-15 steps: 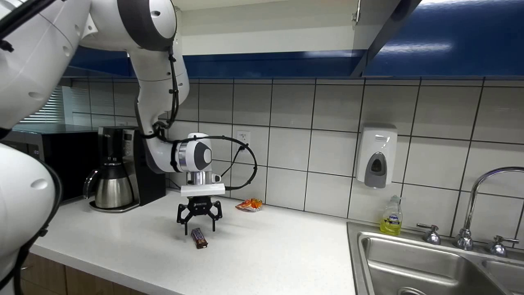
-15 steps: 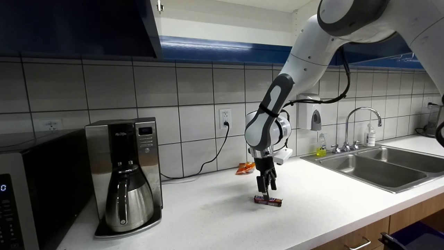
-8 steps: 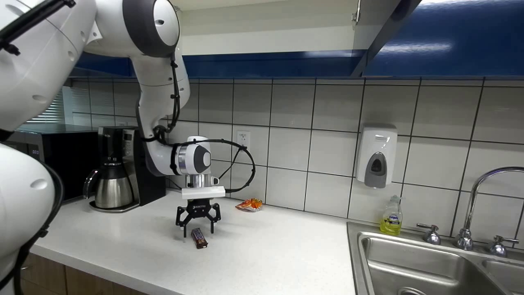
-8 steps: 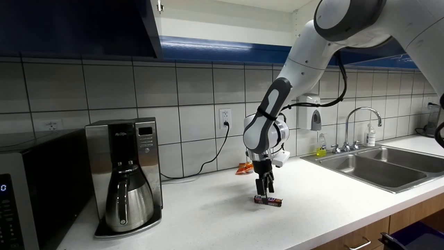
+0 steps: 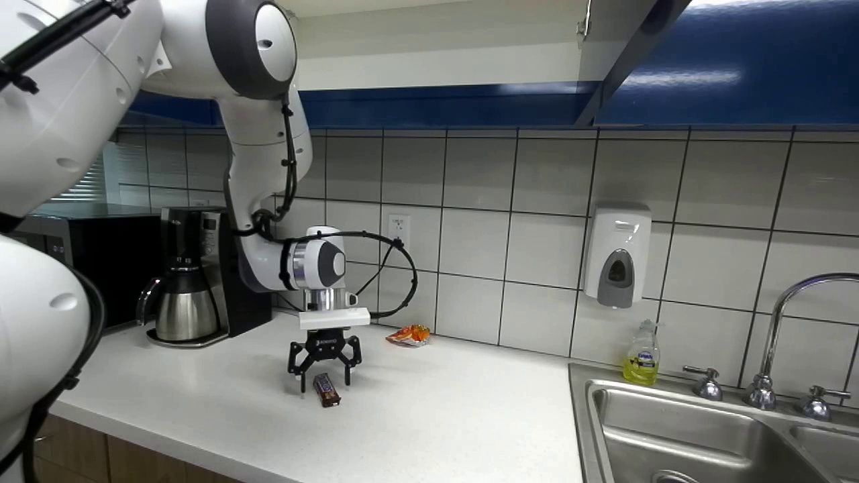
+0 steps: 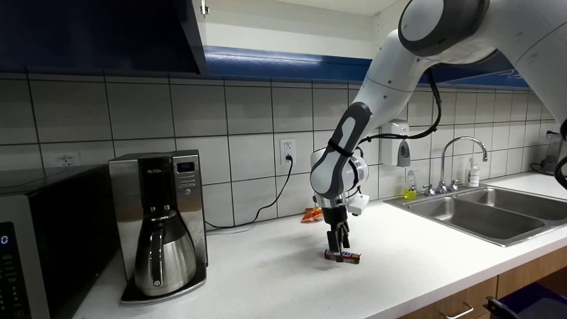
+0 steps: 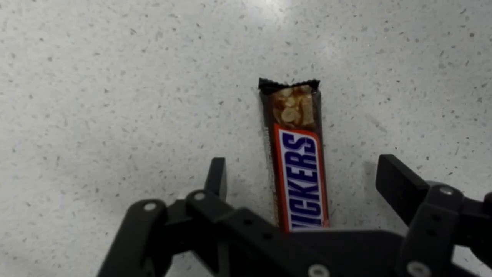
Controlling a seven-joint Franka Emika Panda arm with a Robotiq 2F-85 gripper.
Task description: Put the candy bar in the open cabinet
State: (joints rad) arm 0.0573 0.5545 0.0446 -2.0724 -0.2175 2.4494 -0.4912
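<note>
In the wrist view the gripper has its two fingers standing apart, with the candy bar between them and a gap on either side. The bar lies flat on the speckled white counter. Its dark wrapper shows a picture of nuts at one end, and blue capitals on a red-edged white panel read ICKERS; the start of the word is hidden by the gripper. In an exterior view, white lettering on the gripper's black body is too small to read.

Farther back, an orange packet lies near the tiled wall. The coffee maker carries small script that seems to read Mr. Coffee, and a steel coffee pot sits in it. Beside it stands a microwave, a lit 0 readable on its display. By the sink is a bottle of yellow dish soap, its label too small to read for certain. A white soap dispenser hangs on the wall. Above the counter is the open cabinet, white inside, glossy blue along its lower edge.
</note>
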